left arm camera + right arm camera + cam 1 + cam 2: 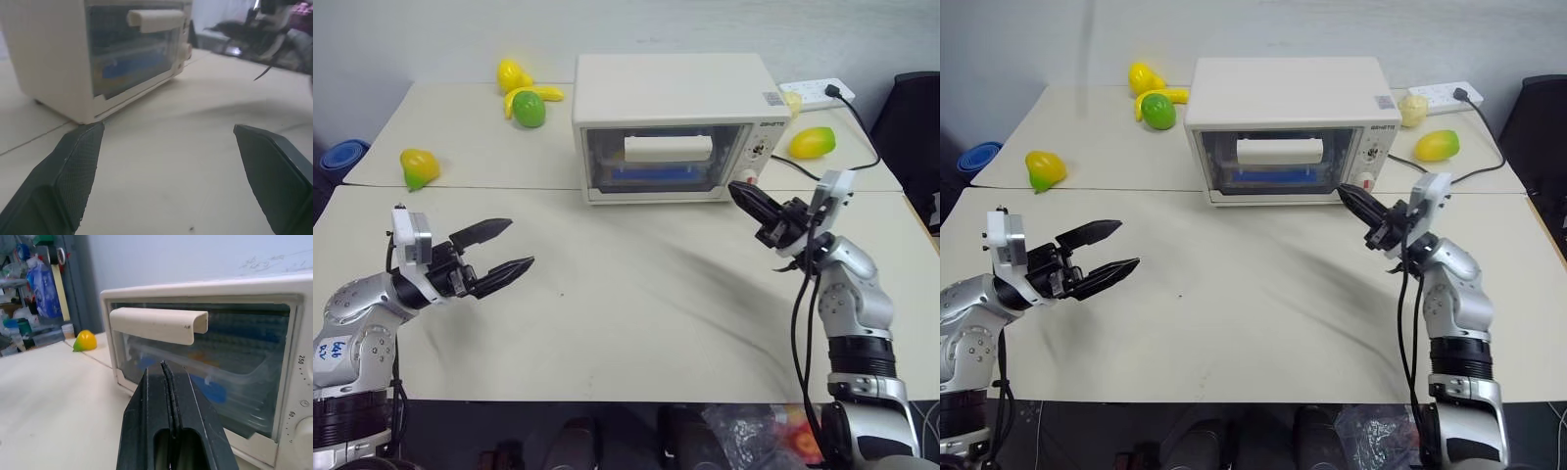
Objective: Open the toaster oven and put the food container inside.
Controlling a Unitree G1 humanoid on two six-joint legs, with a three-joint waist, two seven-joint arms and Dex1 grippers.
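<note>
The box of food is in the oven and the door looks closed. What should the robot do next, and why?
Probably just pull both arms back a little. The food container sits inside the toaster oven behind its shut glass door. The left gripper hangs open over the table holding nothing, and the right gripper, fingers together, points at the oven front. Nothing seems left to move.

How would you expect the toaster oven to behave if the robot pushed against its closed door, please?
The toaster oven is boxy and broad-based, flat on the table, so it would probably slide rather than tip. It looks stiff, likely heavy for these arms. Its glass door may be fragile, so pushing on the bar handle seems safer.
</note>
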